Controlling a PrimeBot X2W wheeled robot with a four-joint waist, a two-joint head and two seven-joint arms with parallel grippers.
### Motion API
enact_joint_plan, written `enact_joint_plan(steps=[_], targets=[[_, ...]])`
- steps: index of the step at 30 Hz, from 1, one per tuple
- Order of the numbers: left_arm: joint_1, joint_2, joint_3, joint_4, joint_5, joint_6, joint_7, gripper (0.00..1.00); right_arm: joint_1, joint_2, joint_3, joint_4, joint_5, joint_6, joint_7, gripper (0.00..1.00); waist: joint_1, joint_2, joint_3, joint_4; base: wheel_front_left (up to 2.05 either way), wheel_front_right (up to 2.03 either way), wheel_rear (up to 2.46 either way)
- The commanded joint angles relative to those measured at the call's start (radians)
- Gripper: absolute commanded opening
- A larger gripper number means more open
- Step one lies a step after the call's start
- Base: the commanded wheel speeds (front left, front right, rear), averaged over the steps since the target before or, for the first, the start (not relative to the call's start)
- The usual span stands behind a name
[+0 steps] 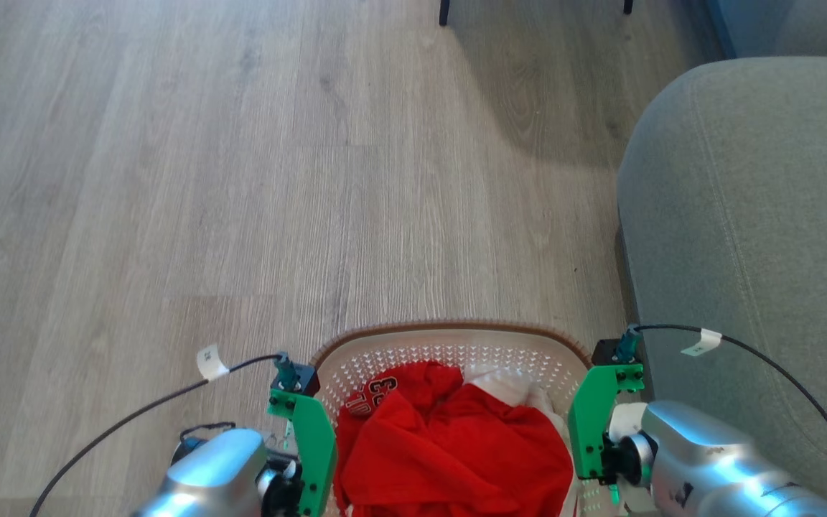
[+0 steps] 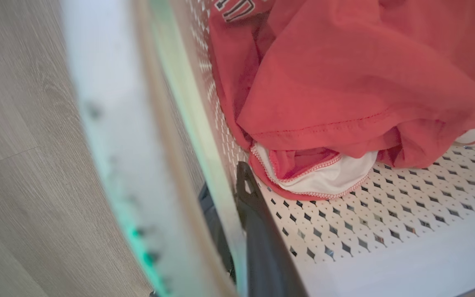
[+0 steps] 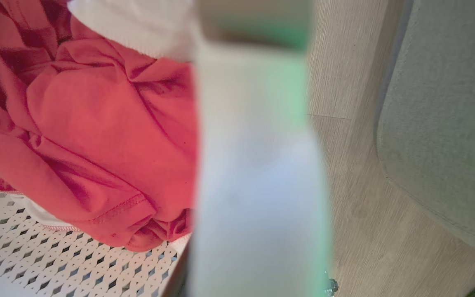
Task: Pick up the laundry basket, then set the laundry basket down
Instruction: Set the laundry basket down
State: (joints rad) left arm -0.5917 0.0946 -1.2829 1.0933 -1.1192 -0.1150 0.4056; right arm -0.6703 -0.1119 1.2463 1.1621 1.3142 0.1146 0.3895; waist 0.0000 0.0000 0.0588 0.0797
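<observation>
The laundry basket point(image 1: 456, 337) sits right in front of the robot, between its two arms, above the wooden floor point(image 1: 241, 179) and just beside the grey sofa point(image 1: 751, 251). A crumpled red jersey point(image 1: 449, 445) lies in it over something white point(image 1: 507, 384). The left gripper point(image 2: 225, 185) has the basket's left wall clamped between its dark fingers point(image 2: 258, 231), one inside and one outside. The right gripper point(image 1: 589, 416) is at the right-hand side. The blurred rim sits so close to that camera that I cannot tell how its jaws stand.
</observation>
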Motion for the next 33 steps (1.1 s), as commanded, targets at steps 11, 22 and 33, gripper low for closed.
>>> enact_joint_plan(steps=[11, 22, 33], targets=[[-0.069, -0.027, 0.003, -0.017, 0.018, -0.016, -0.02, 0.0, -0.049, 0.006, 0.013, -0.05, 0.005, 0.016, -0.029, 0.0, 0.0, 0.0, 0.066, -0.001, 0.0, 0.0, 0.0], [-0.105, -0.037, 0.003, -0.005, 0.038, -0.016, -0.058, 0.0, -0.083, -0.013, 0.018, -0.06, -0.008, 0.016, -0.075, 0.0, 0.0, 0.0, 0.162, 0.002, 0.0, 0.0, 0.0], [-0.191, -0.044, 0.003, 0.012, 0.057, -0.016, -0.166, 0.0, -0.149, -0.037, 0.015, -0.065, -0.015, 0.016, -0.167, 0.0, 0.0, 0.0, 0.368, 0.006, 0.0, 0.0, 0.0]])
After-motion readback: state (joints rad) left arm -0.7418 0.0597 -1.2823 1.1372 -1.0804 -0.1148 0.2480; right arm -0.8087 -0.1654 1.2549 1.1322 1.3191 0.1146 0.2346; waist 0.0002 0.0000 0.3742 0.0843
